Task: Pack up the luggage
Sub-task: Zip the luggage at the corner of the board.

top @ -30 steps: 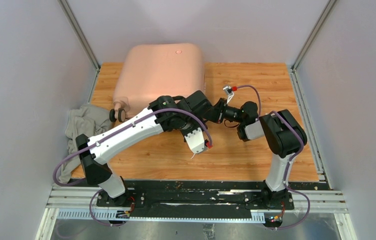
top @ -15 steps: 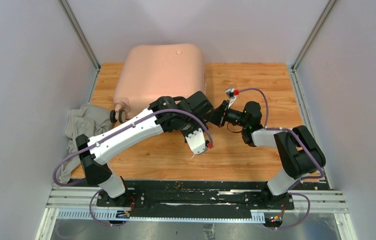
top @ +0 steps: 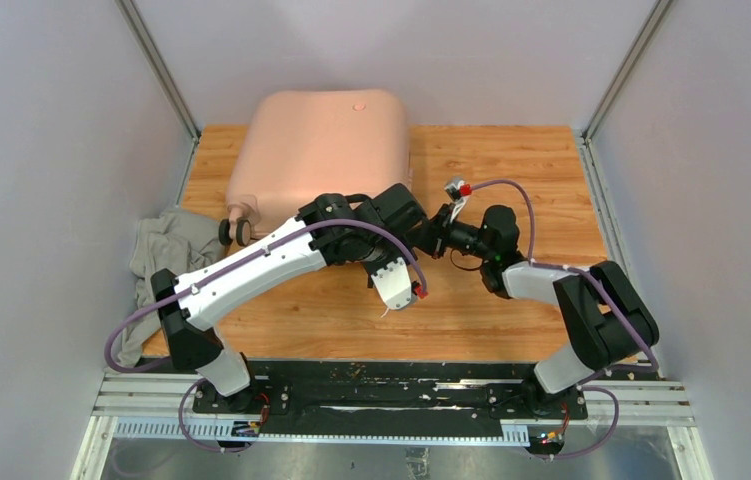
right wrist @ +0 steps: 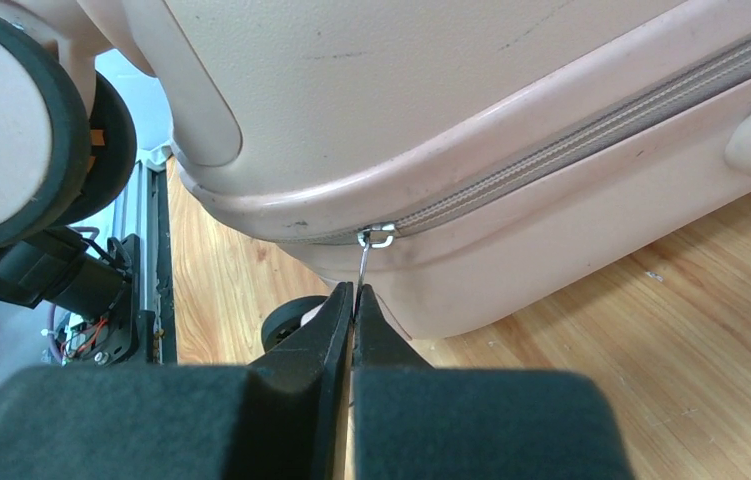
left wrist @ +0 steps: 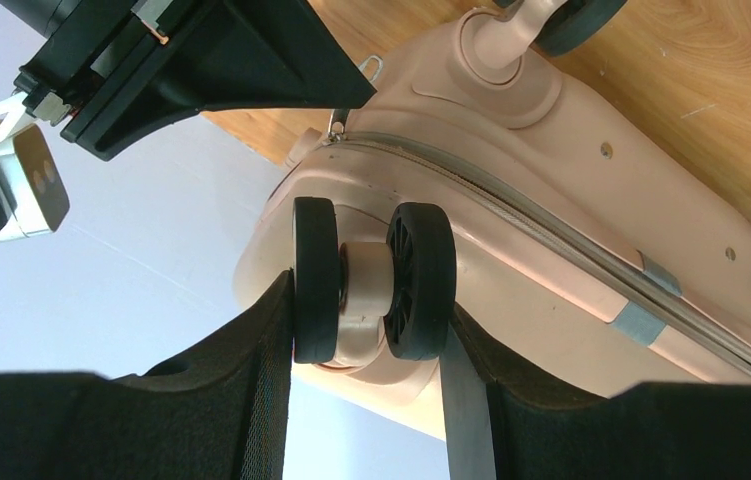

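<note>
From above, cannot see the near right corner of the luggage [top: 321, 150], buried under the left arm [top: 251, 265]. Cannot make out the fingers of the left hand [left wrist: 369, 335] or the right hand [right wrist: 353, 300] there: too small and covered. Cannot follow the grey cloth [top: 164, 255] behind that arm or past the bench [top: 511, 160] edge. In the left wrist view, crops the shell at top and right, and covers the lower outer rims of the double wheel [left wrist: 371, 280] with blurred dark fingers. In the right wrist view, hides the lower end of the zip pull [right wrist: 364, 262] between pressed fingertips; crops another wheel [right wrist: 11, 130] at the left edge.
</note>
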`<action>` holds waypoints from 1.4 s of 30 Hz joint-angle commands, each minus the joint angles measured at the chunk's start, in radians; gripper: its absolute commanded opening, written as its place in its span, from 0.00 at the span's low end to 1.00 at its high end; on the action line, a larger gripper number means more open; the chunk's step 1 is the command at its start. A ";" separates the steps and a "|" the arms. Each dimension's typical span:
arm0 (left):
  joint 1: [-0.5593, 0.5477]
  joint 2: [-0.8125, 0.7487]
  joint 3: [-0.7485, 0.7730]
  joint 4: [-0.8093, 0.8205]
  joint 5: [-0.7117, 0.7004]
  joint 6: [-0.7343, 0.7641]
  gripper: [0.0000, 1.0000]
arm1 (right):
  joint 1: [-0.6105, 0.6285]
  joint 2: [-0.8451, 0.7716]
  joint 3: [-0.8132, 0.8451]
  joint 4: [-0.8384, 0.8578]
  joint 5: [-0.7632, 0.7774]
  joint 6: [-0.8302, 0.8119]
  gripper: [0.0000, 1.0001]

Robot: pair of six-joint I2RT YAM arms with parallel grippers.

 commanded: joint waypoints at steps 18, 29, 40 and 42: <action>0.005 -0.048 -0.022 0.128 -0.089 -0.459 0.68 | 0.146 -0.126 -0.177 0.159 0.196 0.033 0.00; 0.356 -0.254 -0.122 0.112 -0.038 -0.886 1.00 | 0.120 -0.018 -0.238 0.187 0.217 0.053 0.00; 0.876 -0.558 -0.378 0.115 0.093 -1.154 1.00 | 0.130 -0.115 -0.207 0.044 0.194 -0.002 0.00; 0.979 -0.547 -0.423 0.115 0.146 -1.175 1.00 | 0.138 -0.126 -0.201 0.014 0.196 -0.017 0.00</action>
